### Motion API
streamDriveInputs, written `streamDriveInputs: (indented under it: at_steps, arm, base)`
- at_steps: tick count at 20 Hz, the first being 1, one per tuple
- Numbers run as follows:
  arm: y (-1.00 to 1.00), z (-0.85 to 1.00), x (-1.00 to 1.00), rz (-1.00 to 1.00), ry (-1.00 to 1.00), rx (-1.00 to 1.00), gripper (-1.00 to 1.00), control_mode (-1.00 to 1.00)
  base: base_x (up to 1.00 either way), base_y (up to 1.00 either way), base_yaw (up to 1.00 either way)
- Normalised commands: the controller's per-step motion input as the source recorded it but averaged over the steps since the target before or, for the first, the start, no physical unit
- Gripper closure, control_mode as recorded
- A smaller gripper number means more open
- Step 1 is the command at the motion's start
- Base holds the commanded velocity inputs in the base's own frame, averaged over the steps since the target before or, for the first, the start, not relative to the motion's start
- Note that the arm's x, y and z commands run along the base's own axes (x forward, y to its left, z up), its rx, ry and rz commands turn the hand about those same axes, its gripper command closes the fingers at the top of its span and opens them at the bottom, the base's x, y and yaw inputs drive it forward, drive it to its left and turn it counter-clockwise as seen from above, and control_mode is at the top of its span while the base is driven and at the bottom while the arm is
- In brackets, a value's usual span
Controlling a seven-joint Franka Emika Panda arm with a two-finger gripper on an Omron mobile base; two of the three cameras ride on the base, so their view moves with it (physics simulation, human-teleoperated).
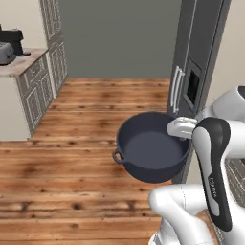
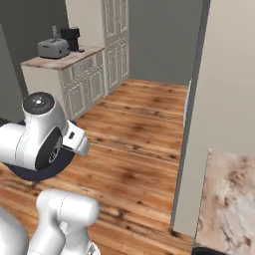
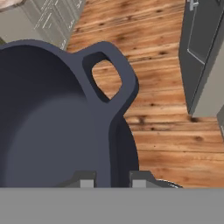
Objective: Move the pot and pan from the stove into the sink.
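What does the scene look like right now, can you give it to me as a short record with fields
pot: deep, dark blue-grey, empty, carried in the air above the wooden floor
gripper: shut on the pot's rim, beside a loop handle
pot tilt: roughly level
surroundings: tall dark fridge beside the arm, counter with toaster farther off

A toaster and a dark coffee machine are seen on a light counter over white cabinets, a grey fridge is set beside wooden flooring.
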Motion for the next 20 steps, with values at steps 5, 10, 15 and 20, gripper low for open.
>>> streamDriveInputs:
  at_steps: [5, 10, 15, 20]
  arm:
    - [0.0, 0.0, 0.0, 0.0, 0.0, 0.0, 1.0, 1.0]
    - [0.0, 0.0, 0.0, 0.0, 0.0, 0.0, 1.0, 1.0]
    - [0.0, 0.0, 0.0, 0.0, 0.0, 0.0, 1.0, 1.0]
    - [0.0, 0.0, 0.0, 0.0, 0.0, 0.0, 1.0, 1.0]
  base:
    - [-0.12, 0.0, 0.48]
    - [-0.12, 0.0, 0.49]
    - [-0.11, 0.0, 0.49]
    - [-0.1, 0.0, 0.49]
